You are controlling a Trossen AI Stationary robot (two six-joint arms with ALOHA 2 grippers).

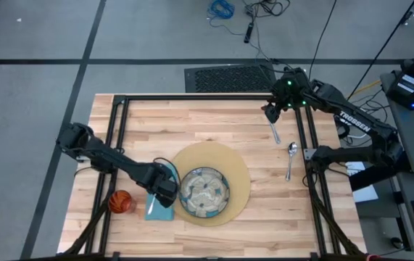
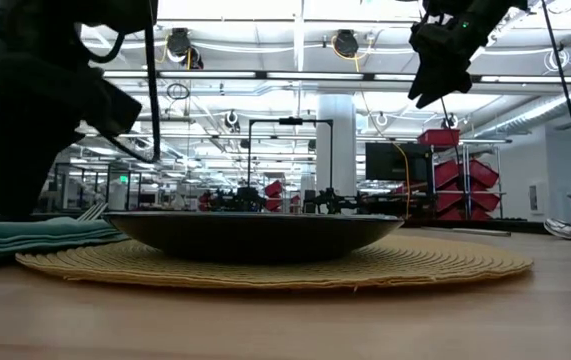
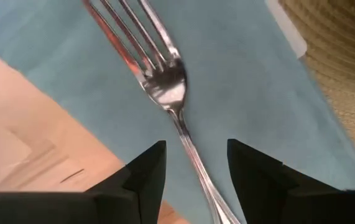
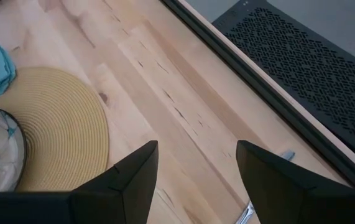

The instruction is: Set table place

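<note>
Down at the near edge of the worktop (image 1: pixel 214 123): orange cup (image 1: pixel 120 201), then blue napkin (image 1: pixel 160 205) with the fork (image 3: pixel 165 87) lying on it. Left hand (image 1: pixel 167 190) right over that fork, fingers (image 3: pixel 141 174) spread either side of the handle, not gripping. Patterned plate (image 1: pixel 204 192) on the round tan mat (image 1: pixel 221 156) just beside. Further back, spoon (image 1: pixel 291 156) and knife (image 1: pixel 273 132) lying loose. Right hand (image 1: pixel 270 110) up above the knife, wide and empty.
</note>
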